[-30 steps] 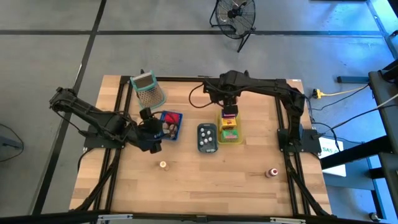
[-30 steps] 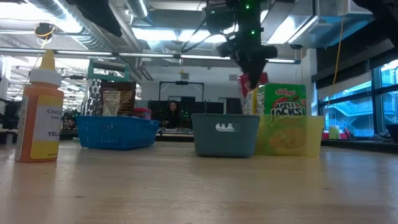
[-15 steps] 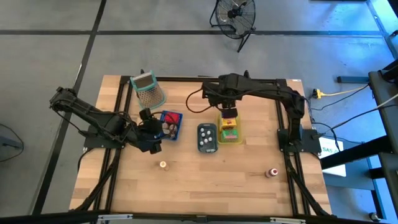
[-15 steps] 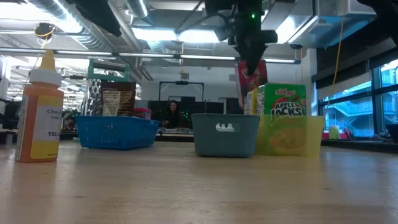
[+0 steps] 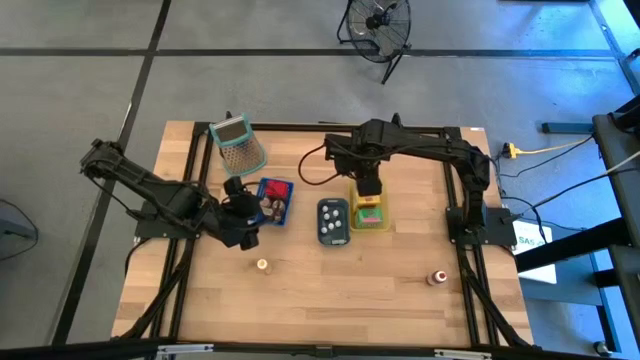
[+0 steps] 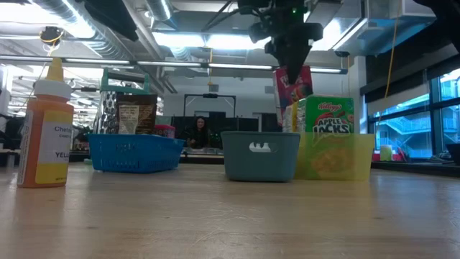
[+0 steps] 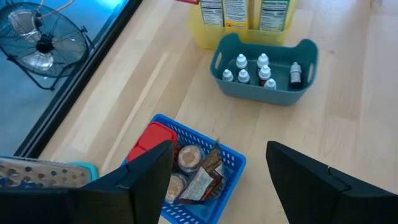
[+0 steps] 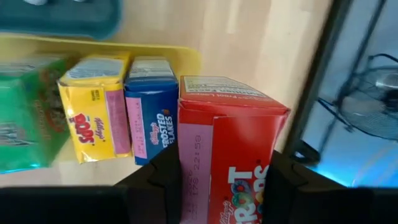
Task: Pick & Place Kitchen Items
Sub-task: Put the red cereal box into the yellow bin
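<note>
The worktop is a pale wooden slab with most things gathered toward its far edge. Largest on it is the metal grater near the far left corner. Then come three trays in a row: the blue tray holding wrapped snacks, the grey-blue tray with small white-capped bottles, and the yellow tray nearest the right side. In the yellow tray stand a green carton, a yellow carton and a blue carton, side by side. The right gripper hangs above this tray, clamped on a red carton held upright over the tray's far end. The left gripper hovers at the near side of the blue tray, its fingers spread wide with nothing between them. An orange squeeze bottle stands toward the near edge, and a small red-capped bottle stands near the right edge.
</note>
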Robot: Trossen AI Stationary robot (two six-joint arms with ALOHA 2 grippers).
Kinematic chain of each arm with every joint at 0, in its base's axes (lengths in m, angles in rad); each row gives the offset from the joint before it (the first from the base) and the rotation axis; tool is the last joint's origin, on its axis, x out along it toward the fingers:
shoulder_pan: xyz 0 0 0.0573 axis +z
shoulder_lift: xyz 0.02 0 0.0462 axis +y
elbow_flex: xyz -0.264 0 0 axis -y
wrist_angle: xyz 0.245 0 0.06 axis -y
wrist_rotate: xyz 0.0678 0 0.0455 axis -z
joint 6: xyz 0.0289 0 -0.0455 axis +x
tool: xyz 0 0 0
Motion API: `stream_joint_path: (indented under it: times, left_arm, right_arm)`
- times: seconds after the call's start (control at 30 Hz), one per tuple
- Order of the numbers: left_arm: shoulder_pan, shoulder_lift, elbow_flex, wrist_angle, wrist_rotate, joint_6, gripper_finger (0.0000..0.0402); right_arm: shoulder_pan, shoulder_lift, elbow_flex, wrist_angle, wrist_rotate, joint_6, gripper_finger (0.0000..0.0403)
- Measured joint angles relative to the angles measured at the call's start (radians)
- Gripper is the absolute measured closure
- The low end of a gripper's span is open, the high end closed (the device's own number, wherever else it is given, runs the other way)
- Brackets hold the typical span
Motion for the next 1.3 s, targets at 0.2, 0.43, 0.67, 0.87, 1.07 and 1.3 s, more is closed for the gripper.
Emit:
stream_joint_path:
  times: [0.2,0.43,0.67,0.87,1.07,1.3]
  left_arm:
    - [-0.03,0.0,0.0,0.0,-0.012,-0.003,0.0149]
    - [-0.032,0.0,0.0,0.0,-0.032,-0.002,0.0149]
    - [-0.032,0.0,0.0,0.0,-0.032,0.001,0.0149]
    - [-0.032,0.0,0.0,0.0,-0.033,0.001,0.0149]
    - [-0.032,0.0,0.0,0.0,-0.033,0.001,0.0149]
    - [-0.032,0.0,0.0,0.0,-0.035,0.002,0.0149]
  right_arm:
    - [-0.001,0.0,0.0,0.0,-0.094,-0.009,0.0257]
    - [-0.002,0.0,0.0,0.0,-0.094,-0.015,0.0257]
    - [-0.004,0.0,-0.007,0.011,-0.115,-0.015,0.0257]
    - [-0.014,0.0,-0.052,0.03,-0.144,-0.015,0.0257]
    - [-0.025,0.0,-0.1,0.047,-0.16,-0.021,0.0257]
    - [-0.034,0.0,-0.111,0.082,-0.221,-0.042,0.0257]
